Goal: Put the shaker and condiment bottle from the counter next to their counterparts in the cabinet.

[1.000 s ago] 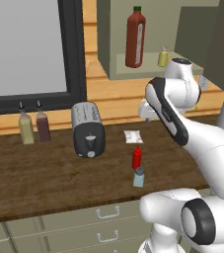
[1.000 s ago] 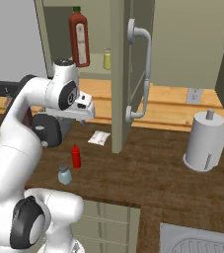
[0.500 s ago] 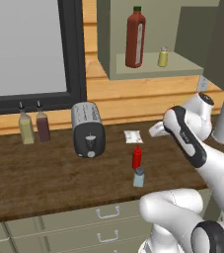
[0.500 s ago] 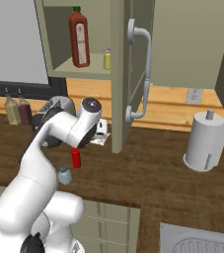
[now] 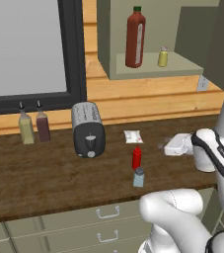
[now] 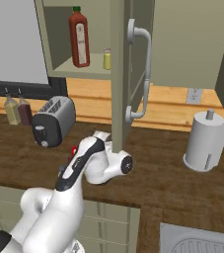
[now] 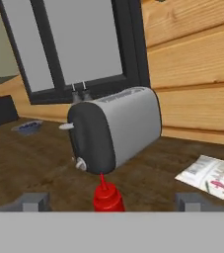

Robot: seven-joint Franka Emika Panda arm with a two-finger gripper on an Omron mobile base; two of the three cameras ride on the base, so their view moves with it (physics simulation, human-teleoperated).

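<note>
The small red condiment bottle [image 5: 136, 158] stands on the counter in front of the toaster, and the pale blue-grey shaker [image 5: 139, 177] stands just in front of it. My gripper [image 5: 163, 146] hovers low over the counter to the right of both, pointing at the bottle. In the hand view the bottle's red nozzle and shoulders [image 7: 107, 195] sit between my open fingertips [image 7: 33, 201], which touch nothing. The tall dark-red bottle [image 5: 135, 37] and the yellow shaker [image 5: 163, 57] stand on the cabinet shelf [image 5: 148, 70]. My arm covers most of the small bottle [image 6: 74, 150] in the right base view.
A grey toaster [image 5: 88, 129] stands behind the bottle, with a small white packet [image 5: 132, 136] to its right. Two dark-spouted bottles [image 5: 34, 126] stand by the window. The open cabinet door with its handle [image 6: 139, 74] hangs above my arm. A paper towel roll [image 6: 205, 143] stands at right.
My arm has swung down from in front of the cabinet to counter height at the right. The hand now points left at the red bottle. The bottle and shaker have not moved.
</note>
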